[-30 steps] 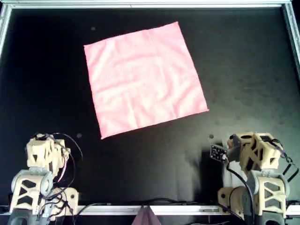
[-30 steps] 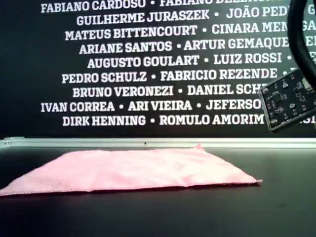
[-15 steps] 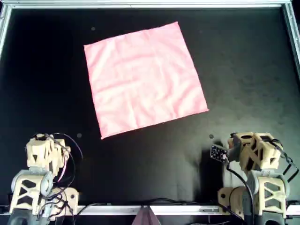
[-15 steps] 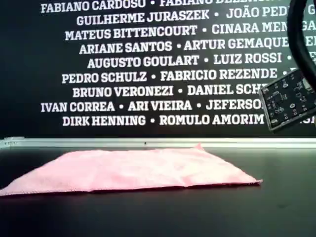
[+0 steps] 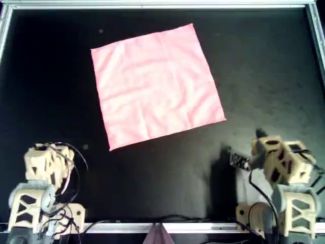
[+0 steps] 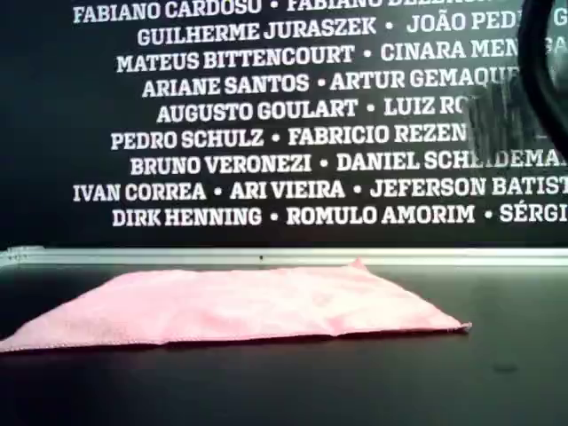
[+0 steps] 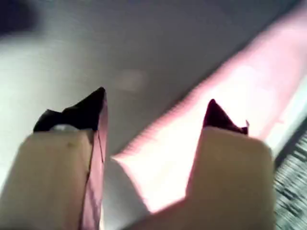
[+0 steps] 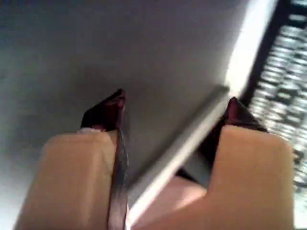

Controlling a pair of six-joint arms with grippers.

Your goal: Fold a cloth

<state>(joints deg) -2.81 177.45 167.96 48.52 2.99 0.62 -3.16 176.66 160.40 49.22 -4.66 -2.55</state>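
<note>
The cloth (image 5: 157,86) is a light-pink square lying flat and unfolded, turned a little askew, on the far middle of the black table (image 5: 264,76) in the overhead view. The exterior view shows the cloth (image 6: 240,306) low and spread out. My left arm (image 5: 45,165) stands at the overhead view's lower left, well short of the cloth. In its wrist view the left gripper (image 7: 156,103) is open and empty, with the cloth (image 7: 240,96) beyond it. My right arm (image 5: 279,160) stands at the overhead view's lower right. The right gripper (image 8: 175,98) is open and empty.
A metal rail (image 5: 152,5) frames the table. A dark wall with white printed names (image 6: 266,106) rises behind it. A small circuit board (image 5: 237,161) sticks out of the right arm and shows as a blur (image 6: 506,120) in the exterior view.
The right arm has moved: its circuit board has risen and blurred in the exterior view and turned edge-on in the overhead view. The left arm has shifted slightly. The cloth has not moved.
</note>
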